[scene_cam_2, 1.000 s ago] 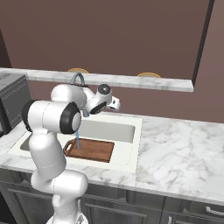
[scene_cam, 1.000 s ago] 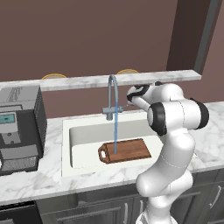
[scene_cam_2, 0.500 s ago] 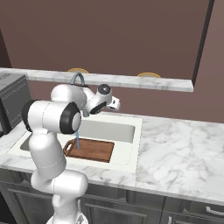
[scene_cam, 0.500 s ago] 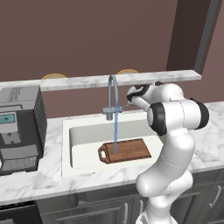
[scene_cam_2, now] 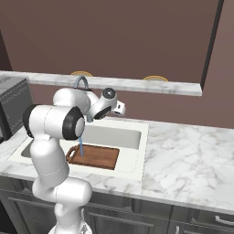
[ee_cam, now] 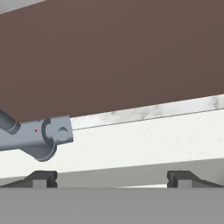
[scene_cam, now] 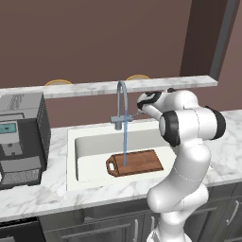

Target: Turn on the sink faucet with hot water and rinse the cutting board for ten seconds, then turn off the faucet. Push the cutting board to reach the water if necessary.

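Reddish-brown wooden cutting board [scene_cam: 136, 163] in off-white sink [scene_cam: 90, 146]. Thin light-blue water [scene_cam: 125, 142] falling from grey metal sink faucet [scene_cam: 121, 101]. White counter [scene_cam_2: 192, 160] veined with grey. Dull brown wall [scene_cam: 94, 42]. Black and grey coffee machine [scene_cam: 20, 139] with pale blue screen. Dark cabinets [scene_cam_2: 137, 215] below.

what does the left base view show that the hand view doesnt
Left base view alone: the cutting board lying in the sink, the water falling onto it, the faucet's arched spout, and a coffee machine on the counter. Hand view alone: the two spread fingertips, with nothing between them, near the faucet base. Both share: the faucet base with its side lever, the white counter and the brown wall.
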You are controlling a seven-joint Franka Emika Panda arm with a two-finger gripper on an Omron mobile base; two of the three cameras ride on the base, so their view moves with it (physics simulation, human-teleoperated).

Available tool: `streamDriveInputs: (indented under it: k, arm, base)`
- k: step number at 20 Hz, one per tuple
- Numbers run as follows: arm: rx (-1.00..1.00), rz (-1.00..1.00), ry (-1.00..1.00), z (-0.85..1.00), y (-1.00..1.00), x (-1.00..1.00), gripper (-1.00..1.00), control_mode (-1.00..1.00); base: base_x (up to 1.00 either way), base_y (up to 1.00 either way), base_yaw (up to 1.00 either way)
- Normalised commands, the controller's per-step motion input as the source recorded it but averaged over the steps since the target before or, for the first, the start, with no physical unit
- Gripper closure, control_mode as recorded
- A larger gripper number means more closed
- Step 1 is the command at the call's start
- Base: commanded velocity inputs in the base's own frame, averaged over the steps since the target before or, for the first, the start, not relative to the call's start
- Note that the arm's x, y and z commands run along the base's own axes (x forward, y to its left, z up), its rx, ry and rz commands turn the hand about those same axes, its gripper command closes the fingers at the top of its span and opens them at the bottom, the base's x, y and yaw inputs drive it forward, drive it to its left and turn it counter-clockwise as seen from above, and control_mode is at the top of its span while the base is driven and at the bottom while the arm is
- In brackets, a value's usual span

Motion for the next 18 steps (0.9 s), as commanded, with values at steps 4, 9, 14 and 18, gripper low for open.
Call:
streamDriveInputs:
  k: [4,9,14,18]
  arm:
    - [0.0,0.0,0.0,0.0,0.0,0.0,-1.0,-1.0]
    - [0.0,0.0,0.0,0.0,0.0,0.0,-1.0,-1.0]
    - [0.0,0.0,0.0,0.0,0.0,0.0,-1.0,-1.0]
    - [0.0,0.0,0.0,0.0,0.0,0.0,-1.0,-1.0]
  base:
    - [0.0,0.0,0.0]
    - [0.0,0.0,0.0]
    - [0.0,0.0,0.0]
    - [0.0,0.0,0.0]
